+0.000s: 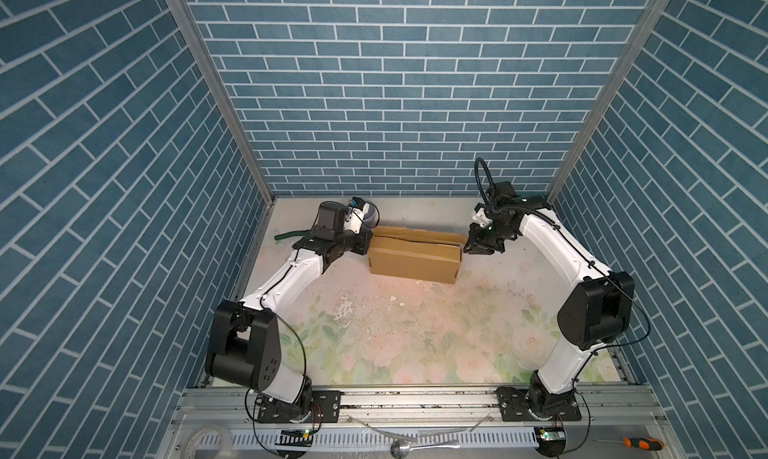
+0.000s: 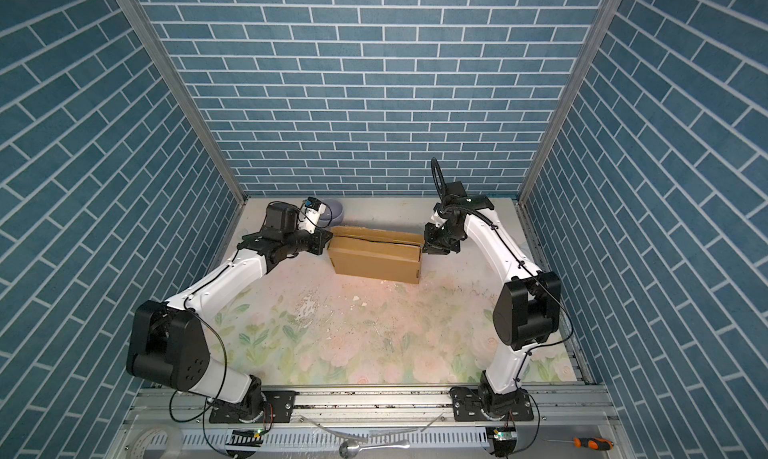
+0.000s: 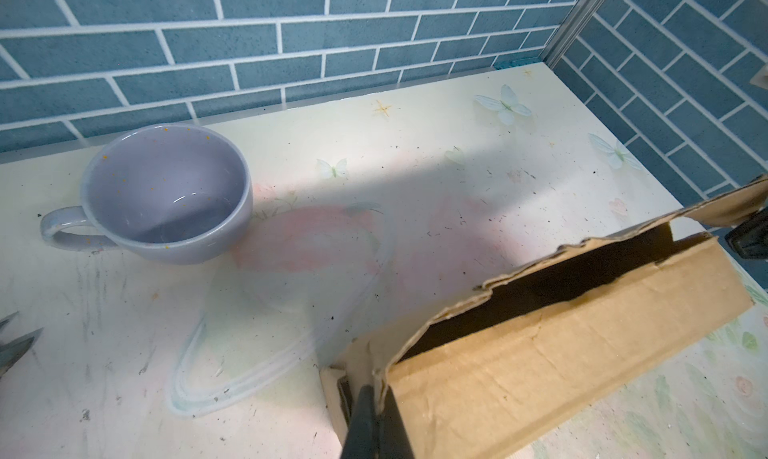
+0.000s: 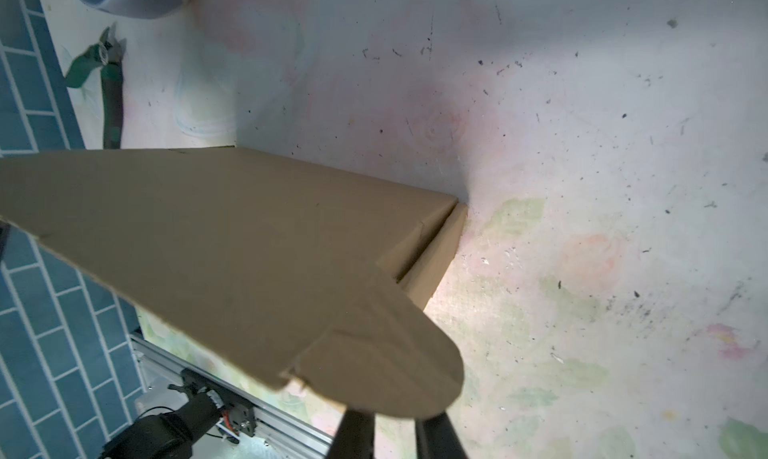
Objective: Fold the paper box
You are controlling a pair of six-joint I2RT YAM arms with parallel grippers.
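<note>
The paper box point(image 1: 415, 259) sits at the far middle of the table point(image 1: 415, 336); my left gripper point(image 3: 378, 394) pinches its left end, my right gripper point(image 4: 392, 415) stands narrowly parted, tips behind its right flap

- The bench point(image 1: 415, 336) has a pale flower picture on top, with scratches and dark specks.
- The paper box point(image 1: 415, 259) sits near the back.
- A lilac cup point(image 3: 166, 195) stands upright at the back edge, left of the middle.
- A green-handled tool point(image 4: 110, 78), maybe cutters, lies near the cup.

1 paper box point(image 1: 415, 261), 1 cup point(image 3: 166, 195), 1 screwdriver point(image 1: 638, 443), 1 spoon point(image 1: 400, 448).
</note>
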